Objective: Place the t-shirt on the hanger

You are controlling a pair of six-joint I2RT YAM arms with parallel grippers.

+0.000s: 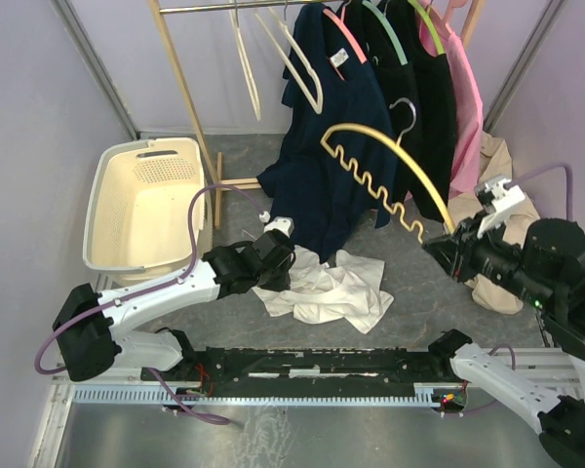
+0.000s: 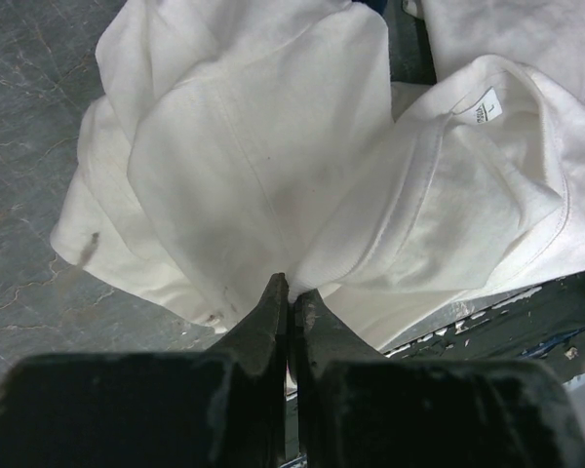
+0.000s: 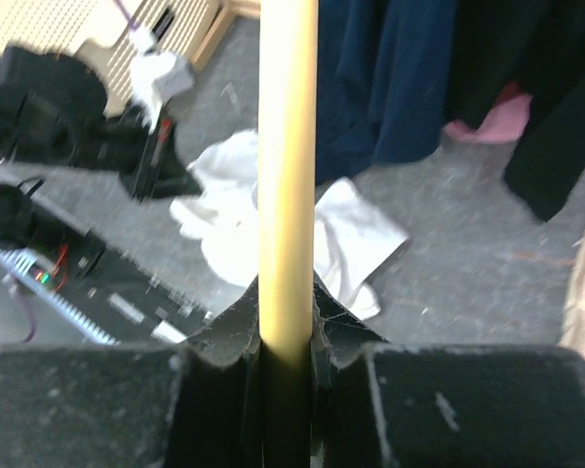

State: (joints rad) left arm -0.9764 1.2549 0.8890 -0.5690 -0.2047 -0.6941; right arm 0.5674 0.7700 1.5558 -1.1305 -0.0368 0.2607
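White cotton t-shirt point(image 1: 327, 288) is crumpled in a heap on the grey surface point(image 1: 419, 292), just in front of my arm bases and roughly midway between them. Its far edge sits right under the hem of the hanging navy shirt point(image 1: 322, 146). On the left wrist cam the t-shirt point(image 2: 273, 146) is bunched in thick folds, with the neck label point(image 2: 478, 107) facing up at right.

Left gripper point(image 1: 285, 259) is at the heap's left edge. On its own cam the left gripper point(image 2: 290, 292) has its fingers pressed together, with a fold of the cloth pinched at the tips.

Yellow hanger point(image 1: 400, 145) is up off the surface, tilted. One end is in the right gripper point(image 1: 450, 246), the other end reaches out across the navy shirt, and the metal hook hangs on nothing. It's well apart from the t-shirt. On the right wrist cam the hanger point(image 3: 288, 146) runs straight up the frame, and the right gripper point(image 3: 288, 322) is clamped on it, one finger on each side. The t-shirt point(image 3: 356, 229) lies behind it, lower down.

Further out:
- Black garments point(image 1: 434, 97) and a pink garment point(image 1: 463, 107) hang on the wooden rack point(image 1: 180, 78) beside the navy shirt.
- A cream basket point(image 1: 141, 210) stands on the surface at far left.
- A beige garment point(image 1: 497, 283) is piled at right, partly behind the right arm.
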